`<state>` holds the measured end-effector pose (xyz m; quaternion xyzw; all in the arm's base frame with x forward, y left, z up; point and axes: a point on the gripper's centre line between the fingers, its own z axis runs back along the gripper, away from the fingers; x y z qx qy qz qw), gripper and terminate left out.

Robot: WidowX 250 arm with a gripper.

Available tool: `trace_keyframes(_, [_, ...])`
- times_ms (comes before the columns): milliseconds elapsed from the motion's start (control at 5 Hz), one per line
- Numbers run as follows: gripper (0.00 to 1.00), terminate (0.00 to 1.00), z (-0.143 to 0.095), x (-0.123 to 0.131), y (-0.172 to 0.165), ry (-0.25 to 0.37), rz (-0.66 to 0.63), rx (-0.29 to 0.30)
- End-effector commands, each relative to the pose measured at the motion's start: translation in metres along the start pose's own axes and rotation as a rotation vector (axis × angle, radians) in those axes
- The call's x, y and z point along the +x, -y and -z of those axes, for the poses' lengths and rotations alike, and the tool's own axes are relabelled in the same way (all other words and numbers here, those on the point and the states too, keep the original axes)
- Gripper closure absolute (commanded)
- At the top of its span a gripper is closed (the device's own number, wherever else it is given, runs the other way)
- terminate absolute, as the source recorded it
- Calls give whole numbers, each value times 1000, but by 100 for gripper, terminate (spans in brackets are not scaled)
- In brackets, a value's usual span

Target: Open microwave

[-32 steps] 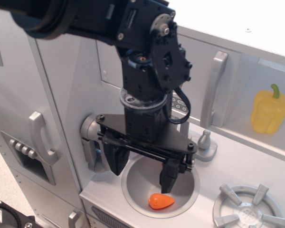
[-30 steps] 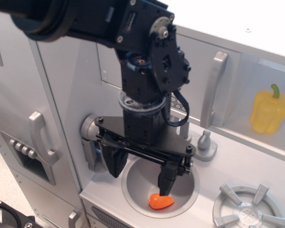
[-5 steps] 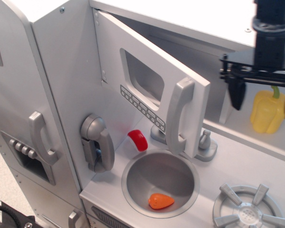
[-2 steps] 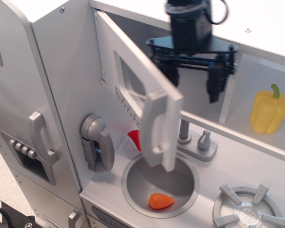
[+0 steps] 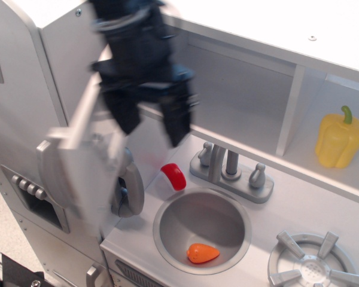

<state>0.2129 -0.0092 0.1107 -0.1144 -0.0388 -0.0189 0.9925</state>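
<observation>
The microwave [image 5: 239,107] is a wide grey compartment above the sink, and its inside stands open and bare. Its door [image 5: 84,161] is swung far out to the left, blurred by motion, edge-on in front of the fridge and the toy phone. My black gripper [image 5: 151,133] hangs in front of the compartment's left end, just right of the door. It is blurred too. Its two fingers [image 5: 176,122] are spread apart with nothing between them. I cannot tell whether the left finger touches the door.
A yellow toy pepper [image 5: 340,139] stands in the right-hand niche. The round sink [image 5: 167,230] holds an orange toy vegetable [image 5: 202,253]. A red piece [image 5: 175,176] lies by the faucet [image 5: 230,167]. A stove burner [image 5: 314,266] is at the bottom right. The silver phone [image 5: 130,188] is partly hidden.
The microwave door has swung from closed, through half open, to wide open at the left. My gripper has swept from the right side leftward across the compartment.
</observation>
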Motion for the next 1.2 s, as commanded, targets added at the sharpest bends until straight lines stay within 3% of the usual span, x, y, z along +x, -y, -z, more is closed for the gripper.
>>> trace_keyframes(0, [0,0,-25,-35,-48,104,56,66])
trace_keyframes(200, [0,0,-32,-39,-48,97,45,52])
trace_keyframes(600, [0,0,-34,-29,13,81,10,-5])
trace_keyframes(800, [0,0,-52,-17,23,81,-21,-31])
trace_keyframes(1000, [0,100,-52,-17,23,81,-21,-31])
